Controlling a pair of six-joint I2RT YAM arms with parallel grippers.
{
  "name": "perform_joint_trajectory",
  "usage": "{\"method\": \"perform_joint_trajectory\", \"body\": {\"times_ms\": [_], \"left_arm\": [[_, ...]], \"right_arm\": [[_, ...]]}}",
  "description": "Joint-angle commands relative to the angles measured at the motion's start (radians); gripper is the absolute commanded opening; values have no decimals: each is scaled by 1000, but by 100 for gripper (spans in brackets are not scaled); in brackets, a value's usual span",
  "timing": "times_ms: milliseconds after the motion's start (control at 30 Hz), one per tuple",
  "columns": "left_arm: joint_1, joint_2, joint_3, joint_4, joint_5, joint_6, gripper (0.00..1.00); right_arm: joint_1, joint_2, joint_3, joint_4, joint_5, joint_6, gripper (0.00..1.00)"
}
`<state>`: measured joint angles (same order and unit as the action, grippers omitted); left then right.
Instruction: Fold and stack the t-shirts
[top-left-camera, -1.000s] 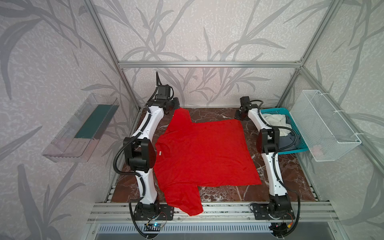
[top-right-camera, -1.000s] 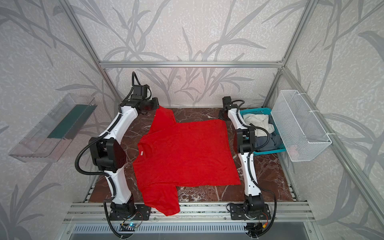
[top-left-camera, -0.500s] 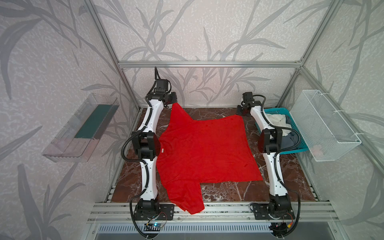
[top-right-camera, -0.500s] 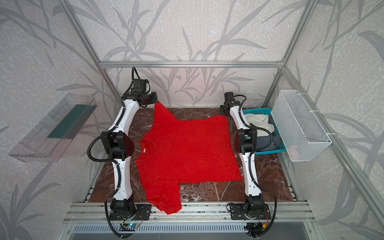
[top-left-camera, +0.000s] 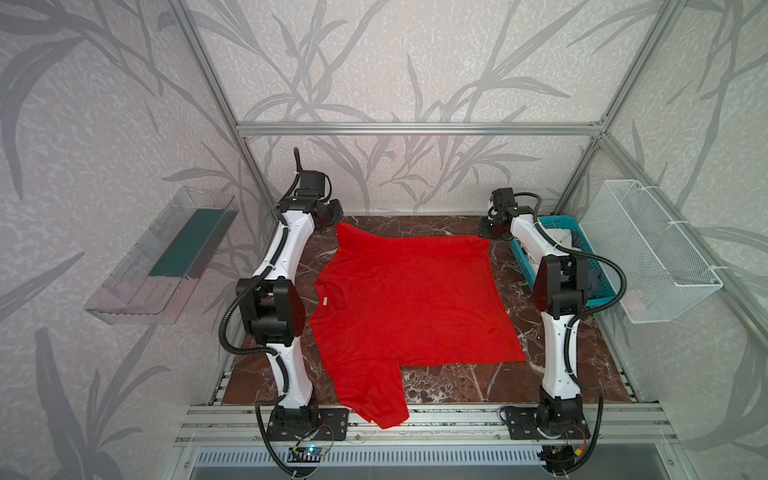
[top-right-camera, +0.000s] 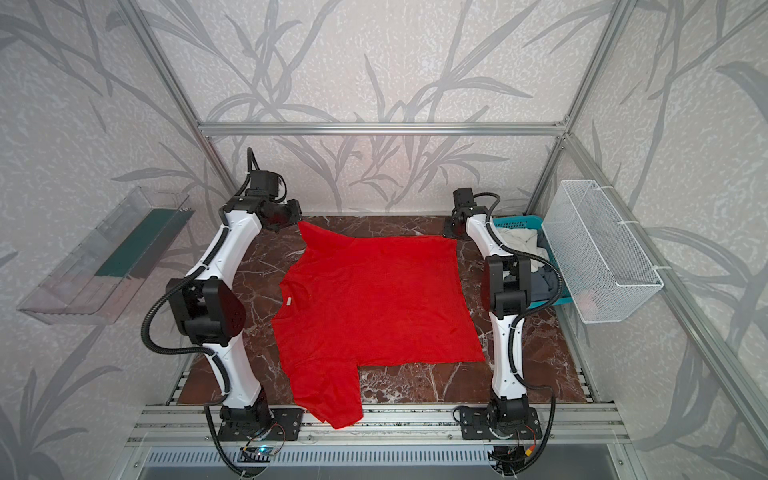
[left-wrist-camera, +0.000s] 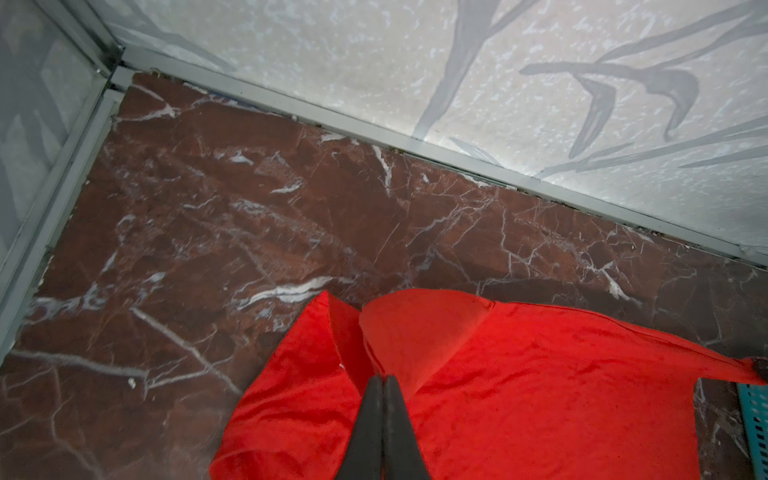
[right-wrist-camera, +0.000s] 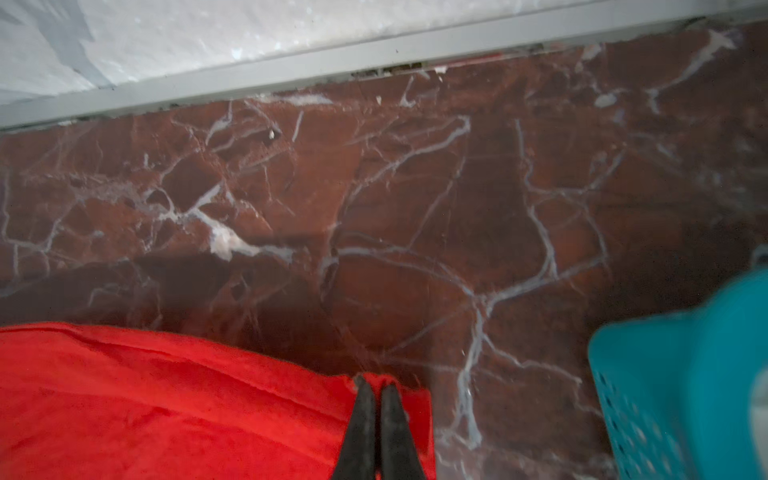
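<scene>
Now R hand (right-wrist-camera: 376, 380) higher, red tee (top-left-camera: 407, 299) flatter.

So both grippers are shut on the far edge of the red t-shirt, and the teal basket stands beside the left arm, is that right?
Not quite: in both top views the teal basket stands beside the right arm, not the left. The rest holds: the left gripper and right gripper are each shut on the far edge of the red t-shirt.
</scene>
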<state>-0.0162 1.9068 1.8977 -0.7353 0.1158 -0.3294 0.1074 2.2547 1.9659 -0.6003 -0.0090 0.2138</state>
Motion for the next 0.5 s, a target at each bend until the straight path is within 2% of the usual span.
{"method": "perform_joint_trajectory", "body": {"times_ms": [0, 167, 467], "left_arm": [[12, -104, -81, 43, -20, -27, 0], [15, -235, -235, 44, -40, -66, 0], [15, -411, -434, -17, -111, -142, 0]], "right_arm": [[-6, -132, -173, 175, 34, -3, 0], [-6, -238, -348, 214, 66, 5, 0], [-6, -357, -523, 225, 86, 35, 0]]}}
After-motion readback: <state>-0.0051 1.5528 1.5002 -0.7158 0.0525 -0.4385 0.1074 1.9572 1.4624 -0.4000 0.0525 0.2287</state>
